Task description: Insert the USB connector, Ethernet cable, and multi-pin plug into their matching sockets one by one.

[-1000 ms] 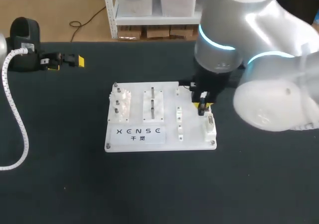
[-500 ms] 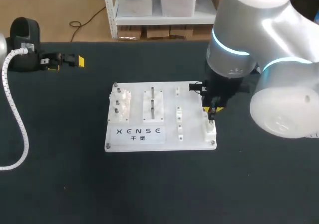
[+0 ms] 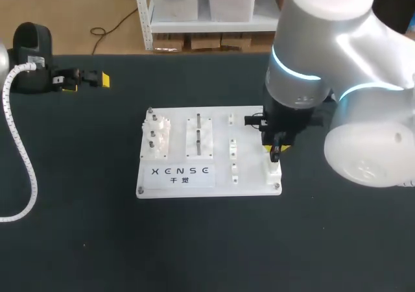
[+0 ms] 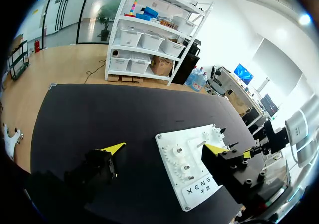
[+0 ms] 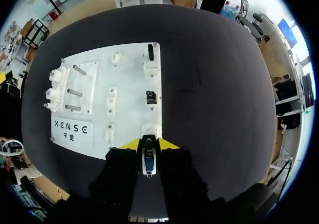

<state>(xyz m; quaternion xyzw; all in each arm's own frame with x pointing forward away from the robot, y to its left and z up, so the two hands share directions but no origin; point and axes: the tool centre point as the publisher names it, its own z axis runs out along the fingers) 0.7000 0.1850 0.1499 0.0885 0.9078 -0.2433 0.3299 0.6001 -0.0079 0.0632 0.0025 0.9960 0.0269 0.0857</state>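
My right gripper [image 5: 148,144] is shut on the multi-pin plug [image 5: 148,162], whose blue-grey pin face shows between the yellow tips. It hangs just over the white socket block [image 5: 150,130] at the near right corner of the white board [image 5: 94,92]. Ahead of it, along the board's right side, stand a small block with a dark plug [image 5: 151,97] and a block with a black connector standing upright in it [image 5: 150,52]. In the head view the right gripper [image 3: 275,150] sits above that corner block [image 3: 271,170]. My left gripper [image 3: 86,80] rests open and empty at the table's far left.
White gears on pegs [image 3: 157,137] and three metal posts [image 3: 198,135] occupy the board's left half [image 3: 175,182]. A white corrugated hose [image 3: 19,149] loops over the table's left side. In the left wrist view the board [image 4: 175,143] lies ahead of the open left gripper [image 4: 164,148].
My right arm has carried the plug rightward and toward the board's near right corner, ending over the corner socket block. The left arm has stayed put.
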